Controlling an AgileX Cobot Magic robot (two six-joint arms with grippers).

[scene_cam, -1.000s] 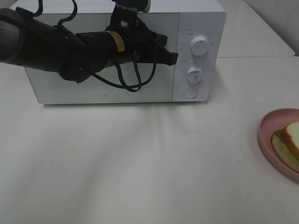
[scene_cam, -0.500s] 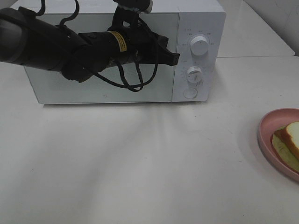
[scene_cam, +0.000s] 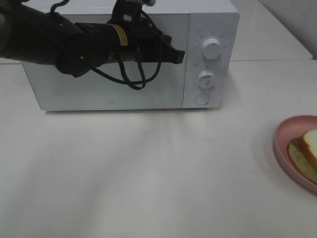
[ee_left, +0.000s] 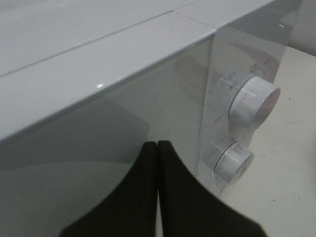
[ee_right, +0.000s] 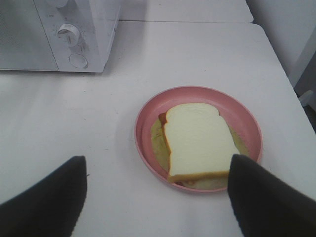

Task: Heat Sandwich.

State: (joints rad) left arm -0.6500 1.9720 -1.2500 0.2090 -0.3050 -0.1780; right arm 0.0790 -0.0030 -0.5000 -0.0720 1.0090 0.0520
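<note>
The left gripper (scene_cam: 179,53) is held pressed together, empty, at the upper centre of the high view, in front of the microwave (scene_cam: 213,20) door near its right edge. The right gripper (ee_right: 157,197) is spread wide above the table. The sandwich (ee_right: 196,140) is seen lying on the pink plate (ee_right: 148,113) at the right edge.

A plain white desk (scene_cam: 148,173) fills the scene under soft, even overhead light, its matte surface showing faint shadows. A second white surface (scene_cam: 267,34) adjoins it behind, a thin seam marking the join. A pale wall (ee_right: 281,29) rises beyond the desk's far edge at right.
</note>
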